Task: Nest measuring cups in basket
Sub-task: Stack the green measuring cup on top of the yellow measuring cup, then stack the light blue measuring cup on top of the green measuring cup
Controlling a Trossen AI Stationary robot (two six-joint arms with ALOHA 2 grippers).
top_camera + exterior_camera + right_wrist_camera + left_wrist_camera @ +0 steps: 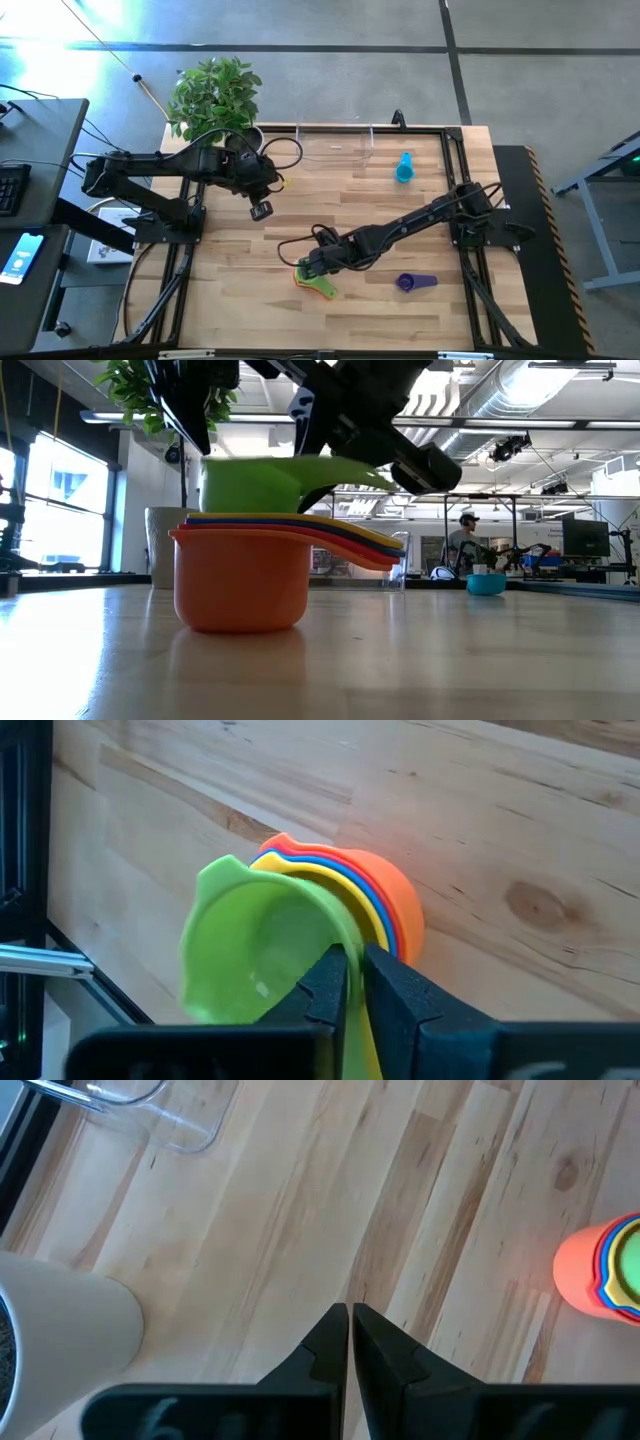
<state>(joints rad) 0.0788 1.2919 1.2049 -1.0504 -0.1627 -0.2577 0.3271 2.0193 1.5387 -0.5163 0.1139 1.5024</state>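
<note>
A stack of nested measuring cups [303, 276], orange outermost with red, blue and yellow inside, stands on its base near the table's near edge; it also shows in the low view [240, 585] and the left wrist view [600, 1270]. My right gripper [310, 266] is directly over it, shut on the green cup [260, 955]. The purple cup [413, 283] lies to the stack's right. The light blue cup [404, 168] rests near the far edge, beside the clear basket [335, 148]. My left gripper [262, 211] hovers shut over bare wood left of centre, its fingertips [350, 1320] touching nothing. My right gripper [352, 965] pinches the green cup's rim between its two fingers, one inside the bowl and one outside. The fingers straddle the cup's wall. The green bowl [255, 485] sits tilted at the mouth of the stack; whether it rests inside I cannot tell.
A potted plant [215, 90] in a white pot [60, 1320] stands at the far left corner, close to my left arm. Black rails frame the table's sides. Open wood lies between the stack and the basket. People and benches show far behind the table.
</note>
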